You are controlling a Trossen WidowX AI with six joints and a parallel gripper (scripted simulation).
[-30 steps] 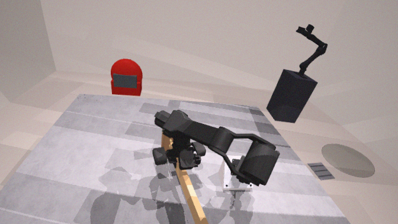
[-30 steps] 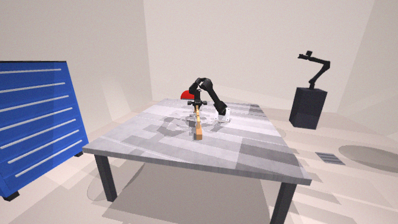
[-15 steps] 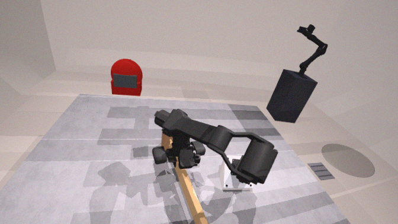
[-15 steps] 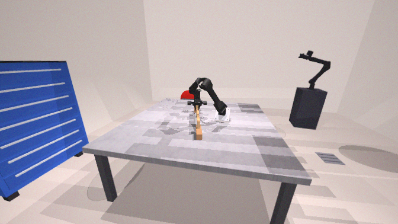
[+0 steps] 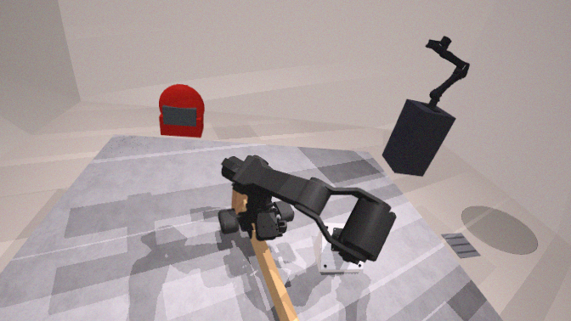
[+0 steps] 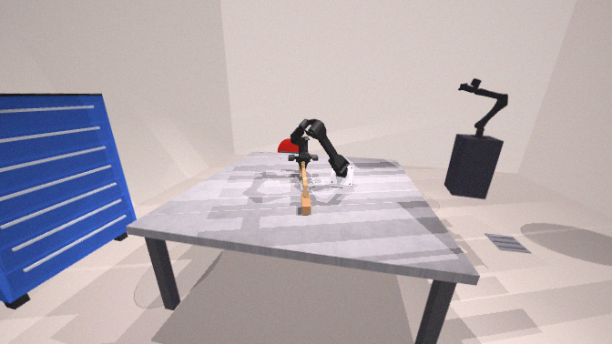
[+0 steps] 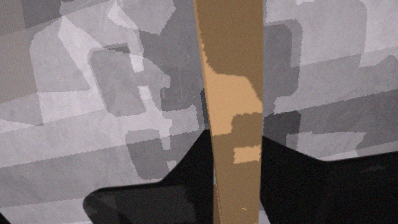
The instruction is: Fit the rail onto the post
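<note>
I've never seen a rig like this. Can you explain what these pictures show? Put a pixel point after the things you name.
It is one black arm (image 5: 314,195) (image 6: 329,146) with a two-fingered gripper, bolted to a white plate (image 5: 340,269) (image 6: 334,183) on a grey table (image 5: 102,178) (image 6: 205,227). The top view looks down over the arm; the exterior view faces the table from the footboard end; the wrist view looks out along the gripper. Its jaws are shut on the long wooden rail (image 5: 272,272) (image 6: 305,184) (image 7: 235,100). The rail's far end is at the low footboard block (image 6: 306,207). A wooden post (image 5: 238,199) stands behind the gripper, largely hidden, so the peg fit cannot be judged.
</note>
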